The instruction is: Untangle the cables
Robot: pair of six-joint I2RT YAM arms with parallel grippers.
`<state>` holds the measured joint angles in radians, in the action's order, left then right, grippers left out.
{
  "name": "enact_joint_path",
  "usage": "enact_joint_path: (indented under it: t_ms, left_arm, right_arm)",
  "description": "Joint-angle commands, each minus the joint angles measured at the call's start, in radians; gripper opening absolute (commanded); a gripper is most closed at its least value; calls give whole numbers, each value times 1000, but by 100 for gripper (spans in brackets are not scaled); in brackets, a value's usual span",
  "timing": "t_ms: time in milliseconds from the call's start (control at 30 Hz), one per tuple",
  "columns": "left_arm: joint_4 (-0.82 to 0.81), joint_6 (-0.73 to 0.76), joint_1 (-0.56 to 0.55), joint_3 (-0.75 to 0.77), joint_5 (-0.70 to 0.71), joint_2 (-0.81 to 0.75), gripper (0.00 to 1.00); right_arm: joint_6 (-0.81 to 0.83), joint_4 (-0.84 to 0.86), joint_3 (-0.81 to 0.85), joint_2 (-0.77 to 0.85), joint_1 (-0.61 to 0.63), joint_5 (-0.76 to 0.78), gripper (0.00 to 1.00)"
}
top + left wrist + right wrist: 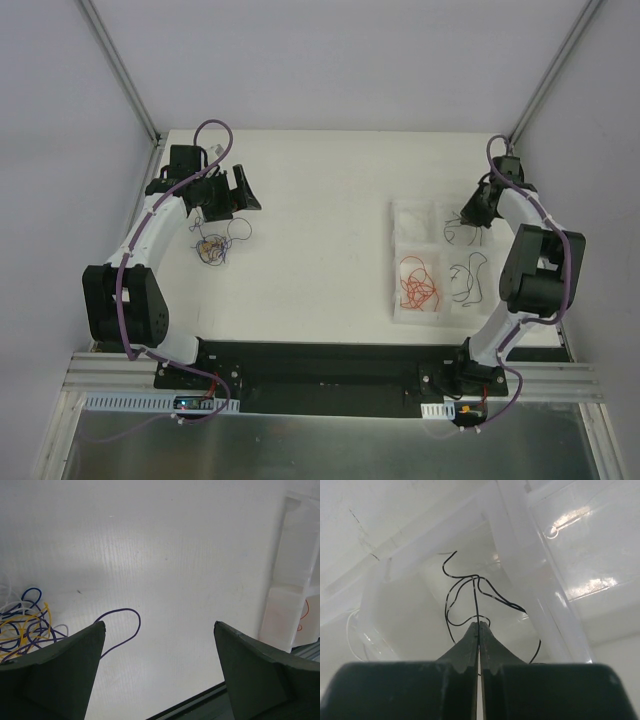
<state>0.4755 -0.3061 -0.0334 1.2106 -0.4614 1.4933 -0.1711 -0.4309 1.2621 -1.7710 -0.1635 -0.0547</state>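
The tray (393,270), a clear box of four compartments, sits on the right half of the table (320,200). Over its far right compartment the right gripper (470,215) is pinched fully closed on a black wire (470,580). In the wrist view the thin strand runs out from between the meeting fingertips (470,635) and curls loosely over the compartment floor. The tray's near left compartment holds orange wires (419,283) in a loose heap, and its near right compartment holds a few black strands (465,277). Well to the left of the tray a small tangle (211,249) of yellow, blue, white and purple wires lies on the table, with one purple strand (125,617) looping out toward the tray. The left gripper (225,195) is also well left of the tray, near the tangle's far side, its jaws spread wide and holding nothing.
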Motion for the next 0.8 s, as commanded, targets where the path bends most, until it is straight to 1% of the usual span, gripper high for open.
enact_joint_path:
  t_ms: [0, 67, 133, 200, 367, 467, 567, 633, 667, 700, 733, 767]
  left_arm:
    - [-14, -1, -8, -11, -14, -38, 86]
    - [-15, 1, -8, -14, -13, -44, 82]
    - [-15, 4, -8, -16, 0, -45, 81]
    - [-12, 4, -8, -16, 1, -42, 79]
    - [-14, 7, -11, -16, 0, -38, 77]
    - [-14, 10, -11, -16, 3, -36, 76]
    - [-14, 15, -11, -16, 6, -27, 76]
    - [-14, 18, -13, -16, 12, -22, 76]
    - [-14, 19, -13, -16, 13, -19, 79]
    - [-12, 21, -11, -16, 17, -16, 82]
    - [-9, 24, -11, -13, 24, -15, 89]
    - [-6, 27, -13, -11, 27, -13, 91]
  right_arm:
    - [68, -49, 52, -22, 30, 99, 1]
    - [76, -87, 86, -36, 33, 147, 1]
    - [93, -111, 114, -35, 45, 235, 1]
    - [116, -106, 122, -38, 51, 277, 1]
    - [157, -114, 177, -93, 58, 259, 1]
    - [157, -98, 169, -96, 67, 254, 1]
    - [148, -103, 165, -91, 70, 208, 1]
    - [125, -106, 149, -73, 70, 156, 5]
    - [116, -108, 140, -62, 70, 120, 10]
    - [104, -103, 123, -45, 71, 90, 15]
    - [93, -97, 108, -30, 71, 66, 20]
    - [84, -91, 97, -12, 71, 65, 23]
